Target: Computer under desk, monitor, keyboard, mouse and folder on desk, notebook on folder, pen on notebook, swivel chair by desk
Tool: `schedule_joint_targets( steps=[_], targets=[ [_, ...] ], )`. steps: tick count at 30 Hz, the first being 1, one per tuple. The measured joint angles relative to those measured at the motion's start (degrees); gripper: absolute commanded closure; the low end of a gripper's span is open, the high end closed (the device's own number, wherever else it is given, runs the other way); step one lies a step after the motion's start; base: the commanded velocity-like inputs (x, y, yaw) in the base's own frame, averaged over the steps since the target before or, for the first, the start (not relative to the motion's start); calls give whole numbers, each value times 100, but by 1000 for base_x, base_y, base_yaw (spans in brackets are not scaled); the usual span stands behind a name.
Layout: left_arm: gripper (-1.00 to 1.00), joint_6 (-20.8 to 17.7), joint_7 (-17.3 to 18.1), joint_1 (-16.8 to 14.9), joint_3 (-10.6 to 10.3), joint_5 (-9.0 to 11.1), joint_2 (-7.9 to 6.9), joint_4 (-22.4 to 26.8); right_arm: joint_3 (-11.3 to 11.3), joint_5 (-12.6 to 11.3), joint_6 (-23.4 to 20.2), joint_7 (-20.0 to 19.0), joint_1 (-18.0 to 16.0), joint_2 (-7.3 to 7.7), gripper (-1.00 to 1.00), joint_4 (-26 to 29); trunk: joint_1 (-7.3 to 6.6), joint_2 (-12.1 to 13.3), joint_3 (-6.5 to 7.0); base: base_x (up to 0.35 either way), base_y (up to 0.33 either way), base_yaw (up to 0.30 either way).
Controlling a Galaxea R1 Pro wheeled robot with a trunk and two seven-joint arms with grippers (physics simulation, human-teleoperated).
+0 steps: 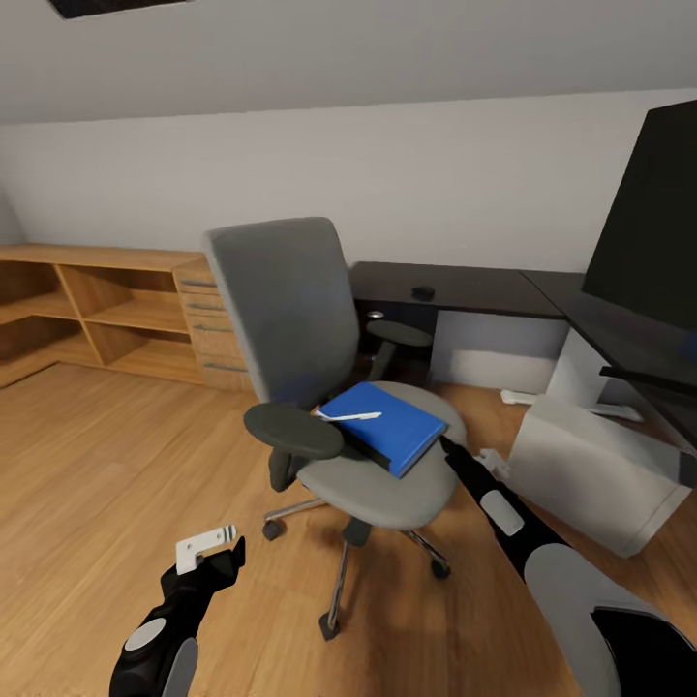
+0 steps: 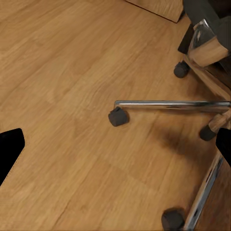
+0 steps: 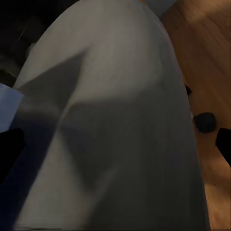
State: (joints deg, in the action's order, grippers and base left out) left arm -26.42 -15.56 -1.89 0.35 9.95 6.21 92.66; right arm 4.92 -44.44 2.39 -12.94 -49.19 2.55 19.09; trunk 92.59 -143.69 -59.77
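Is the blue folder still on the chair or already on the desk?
On the chair: the blue folder lies flat on the swivel chair seat.

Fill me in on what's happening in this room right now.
A two-armed robot is facing a grey swivel chair on the wood floor. A blue folder lies on the seat with a white pen on top. The right arm stretches toward the folder's near corner; its gripper is at the seat edge, state unclear. The left gripper hangs open and empty above the floor. A black desk stands behind, with a monitor at right.
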Motion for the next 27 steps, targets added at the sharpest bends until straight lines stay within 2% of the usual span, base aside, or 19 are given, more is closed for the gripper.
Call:
schedule_joint_targets(
  steps=[11,15,27],
  targets=[
    [-100,0,0,-1,-1,-1,0,-8,5,0,-1,-1,0,2,-100,2,-4,0,0,276,0,54],
    [-100,-2,-1,1,0,0,0,-8,24,4,-1,-2,-1,-6,-100,10,0,0,0,33,0,115],
    [-100,-2,-8,1,0,0,0,-22,16,5,2,-121,0,-8,-100,4,0,0,0,1,0,269]
  ],
)
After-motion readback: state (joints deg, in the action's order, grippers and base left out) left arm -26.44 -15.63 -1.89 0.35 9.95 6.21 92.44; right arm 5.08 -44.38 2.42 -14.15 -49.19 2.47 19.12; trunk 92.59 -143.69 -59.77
